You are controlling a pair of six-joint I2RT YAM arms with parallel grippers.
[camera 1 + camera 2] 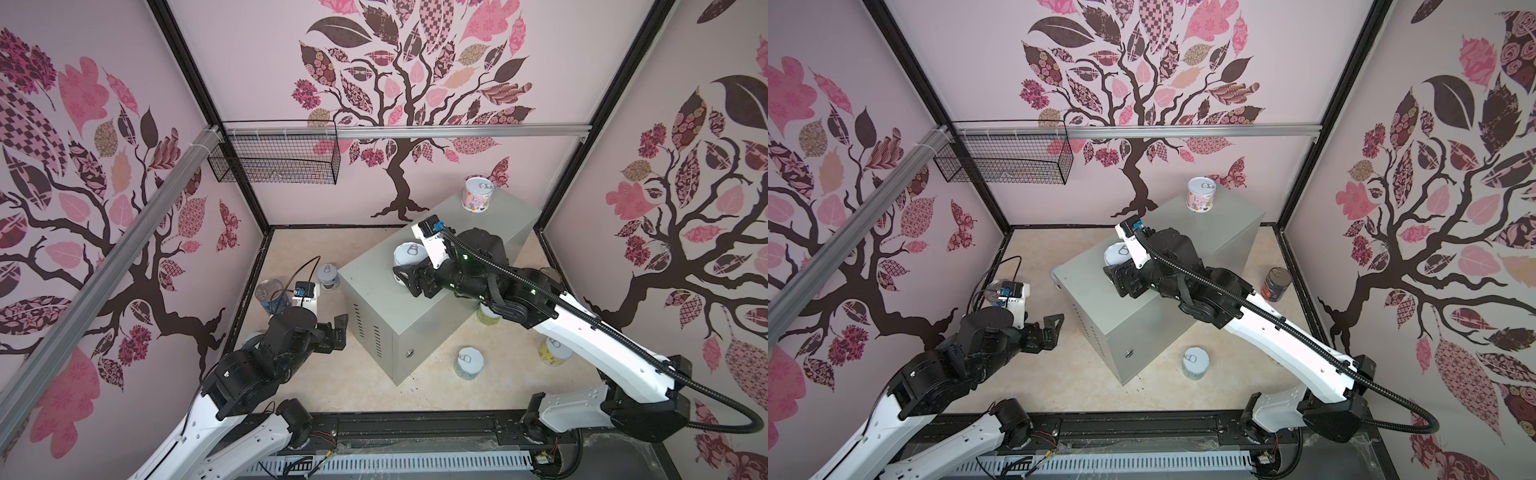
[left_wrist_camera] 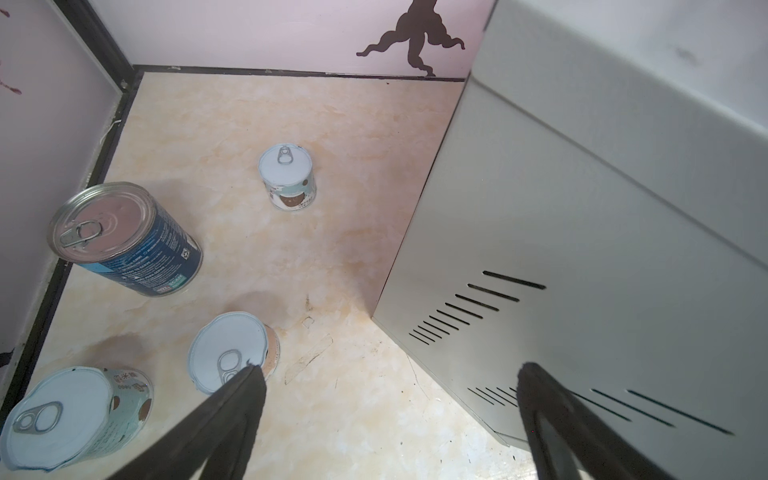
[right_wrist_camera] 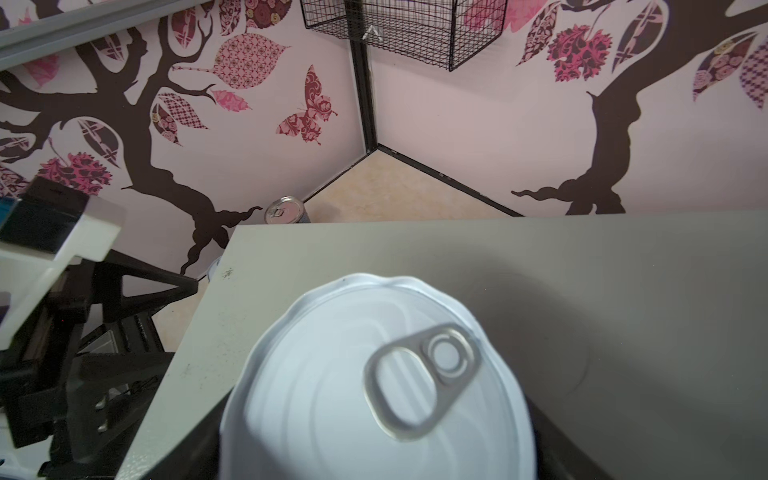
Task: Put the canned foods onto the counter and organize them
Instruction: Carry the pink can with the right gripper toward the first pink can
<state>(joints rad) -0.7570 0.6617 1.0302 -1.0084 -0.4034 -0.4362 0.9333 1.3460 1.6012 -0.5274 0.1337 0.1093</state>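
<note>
Sitting on counter (image 1: 374, 286), two cans (image 1: 478, 195) (image 1: 408, 252), left gripper (image 1: 343, 332) spread, right gripper (image 1: 405, 280) hold unclear

Beige floor (image 1: 332, 386) bears the counter (image 1: 374, 291) and scattered cans (image 1: 469, 362)

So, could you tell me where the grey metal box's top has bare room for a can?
The light-grey metal box has a bare near end, from the white-lidded can at the right gripper to the vented side. Toward the pink-labelled can at the far end, the arm hides much of it. The floor left of the box is crowded with cans.
</note>
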